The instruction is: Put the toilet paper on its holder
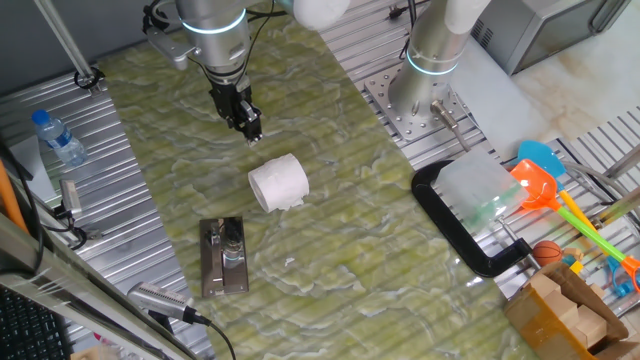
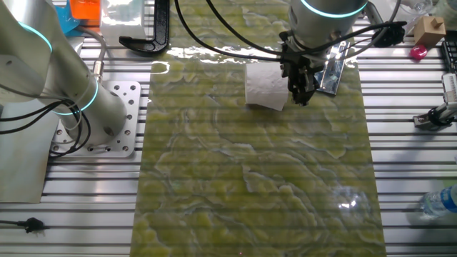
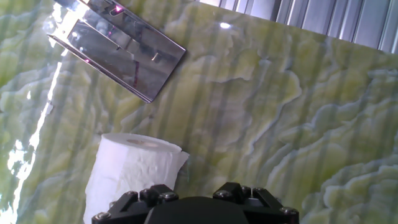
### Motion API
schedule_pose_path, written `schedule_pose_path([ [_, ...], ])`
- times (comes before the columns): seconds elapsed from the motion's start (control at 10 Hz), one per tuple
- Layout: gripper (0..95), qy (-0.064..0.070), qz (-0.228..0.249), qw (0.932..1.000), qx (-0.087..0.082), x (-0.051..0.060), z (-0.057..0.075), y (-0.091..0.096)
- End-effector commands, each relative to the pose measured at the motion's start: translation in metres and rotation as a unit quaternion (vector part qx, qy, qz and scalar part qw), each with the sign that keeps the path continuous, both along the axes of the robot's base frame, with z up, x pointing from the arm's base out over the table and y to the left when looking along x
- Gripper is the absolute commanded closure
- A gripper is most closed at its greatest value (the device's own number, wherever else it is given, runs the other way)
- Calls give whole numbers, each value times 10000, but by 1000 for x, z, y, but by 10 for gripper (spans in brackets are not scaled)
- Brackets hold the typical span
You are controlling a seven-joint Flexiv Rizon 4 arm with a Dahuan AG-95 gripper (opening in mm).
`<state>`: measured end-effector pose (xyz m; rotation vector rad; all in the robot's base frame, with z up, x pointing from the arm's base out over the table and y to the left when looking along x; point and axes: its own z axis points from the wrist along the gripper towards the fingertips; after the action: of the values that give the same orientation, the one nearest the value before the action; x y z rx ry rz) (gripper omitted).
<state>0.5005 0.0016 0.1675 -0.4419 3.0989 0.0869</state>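
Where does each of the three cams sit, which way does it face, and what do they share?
One fixed view: high over one long side, looking down on the green mat; the gripper hangs at the far end, above the toilet paper and the holder.
The other fixed view: high on the opposite side; roll, holder and gripper sit at the top.
Hand view: on the hand, looking down at the mat; the two dark gripper fingers and part of the roll show at the bottom edge.
Shared: all three show roll and holder apart.

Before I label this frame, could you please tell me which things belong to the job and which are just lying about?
Job:
white toilet paper roll
shiny metal holder plate with upright post
gripper

Lying about:
large black C-shaped clamp
clear plastic water bottle
orange plastic scoop
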Motion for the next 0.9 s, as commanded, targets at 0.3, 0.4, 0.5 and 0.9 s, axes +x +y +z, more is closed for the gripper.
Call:
schedule_pose_path([
  [0.3,380,-6,61,10000,-4,0,0,0],
  [0.4,380,-17,55,10000,-9,0,0,0],
  [0.5,380,-18,50,10000,-9,0,0,0],
  [0.9,570,-2,13,10000,-24,0,0,0],
])
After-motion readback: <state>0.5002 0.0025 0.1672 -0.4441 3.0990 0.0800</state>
